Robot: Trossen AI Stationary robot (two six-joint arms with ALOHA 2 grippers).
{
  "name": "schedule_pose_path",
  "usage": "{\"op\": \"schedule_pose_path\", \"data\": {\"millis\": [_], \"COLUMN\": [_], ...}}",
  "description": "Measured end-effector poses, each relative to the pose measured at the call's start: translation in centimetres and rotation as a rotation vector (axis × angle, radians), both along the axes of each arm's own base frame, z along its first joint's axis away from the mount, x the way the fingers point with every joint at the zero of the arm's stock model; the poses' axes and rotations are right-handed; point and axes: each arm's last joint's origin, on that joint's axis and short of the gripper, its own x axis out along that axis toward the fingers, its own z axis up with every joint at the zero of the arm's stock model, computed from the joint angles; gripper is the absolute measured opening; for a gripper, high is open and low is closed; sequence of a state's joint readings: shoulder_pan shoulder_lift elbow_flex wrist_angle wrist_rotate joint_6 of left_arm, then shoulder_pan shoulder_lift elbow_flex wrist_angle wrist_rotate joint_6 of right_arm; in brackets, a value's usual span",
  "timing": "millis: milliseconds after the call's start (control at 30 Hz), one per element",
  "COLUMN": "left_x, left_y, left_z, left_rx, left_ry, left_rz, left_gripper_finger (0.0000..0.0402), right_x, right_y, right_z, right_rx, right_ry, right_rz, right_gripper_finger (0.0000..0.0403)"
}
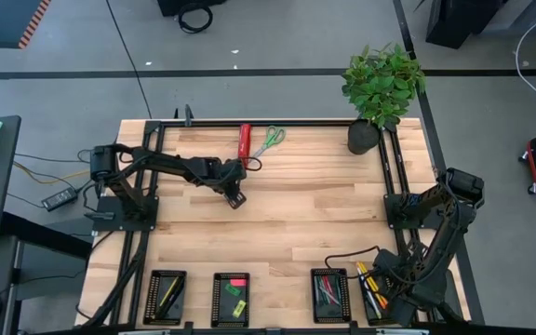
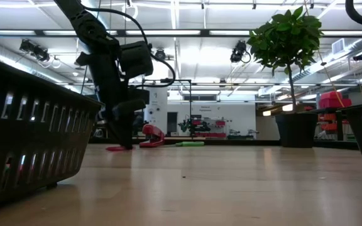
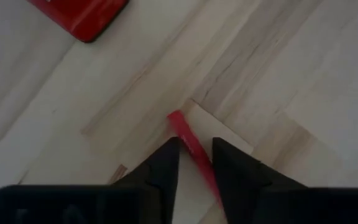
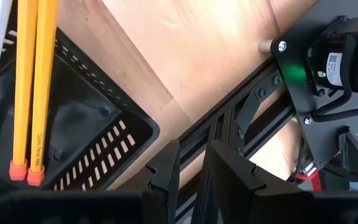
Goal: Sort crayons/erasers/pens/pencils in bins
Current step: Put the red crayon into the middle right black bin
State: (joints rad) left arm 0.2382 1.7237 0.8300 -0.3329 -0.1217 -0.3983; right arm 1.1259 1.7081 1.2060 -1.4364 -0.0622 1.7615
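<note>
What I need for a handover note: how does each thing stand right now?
left hand, partly closed, straddling the red crayon.
red crayon, lying flat on the table, not lifted.
right hand, open, empty, beside the rightmost bin.
yellow pencils, lying in that bin.
potted plant, upright.

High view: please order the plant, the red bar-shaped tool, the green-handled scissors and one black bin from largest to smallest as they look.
1. plant
2. black bin
3. red bar-shaped tool and green-handled scissors: they look about alike, so I do not rank them.
</note>
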Motion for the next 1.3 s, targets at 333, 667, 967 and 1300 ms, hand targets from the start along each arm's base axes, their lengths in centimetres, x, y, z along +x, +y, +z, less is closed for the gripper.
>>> {"op": "schedule_pose_path", "data": {"millis": [333, 667, 967, 1300], "left_x": [0.2, 1.1, 3.7, 5.2], "left_y": [0.0, -1.1, -4.3, -9.8], "left_z": [0.2, 2.6, 5.3, 8.0], "left_rx": [0.025, 0.091, 0.071, 0.233], "left_ry": [-0.016, -0.177, -0.542, -0.901], "left_rz": [-0.067, -0.214, -0.567, -1.096], "left_gripper_finger": [0.0020, 0.0031, 0.0032, 0.0026], "right_x": [0.0, 0.0, 0.0, -0.5], "right_y": [0.0, 0.0, -0.1, -0.6], "right_z": [0.0, 0.0, 0.0, 0.3], "right_rx": [-0.006, -0.003, -0.003, -0.056], "right_ry": [-0.011, -0.005, 0.002, 0.078], "right_rz": [0.005, 0.021, 0.036, 0.020], "right_gripper_finger": [0.0094, 0.0094, 0.0094, 0.0094]}}
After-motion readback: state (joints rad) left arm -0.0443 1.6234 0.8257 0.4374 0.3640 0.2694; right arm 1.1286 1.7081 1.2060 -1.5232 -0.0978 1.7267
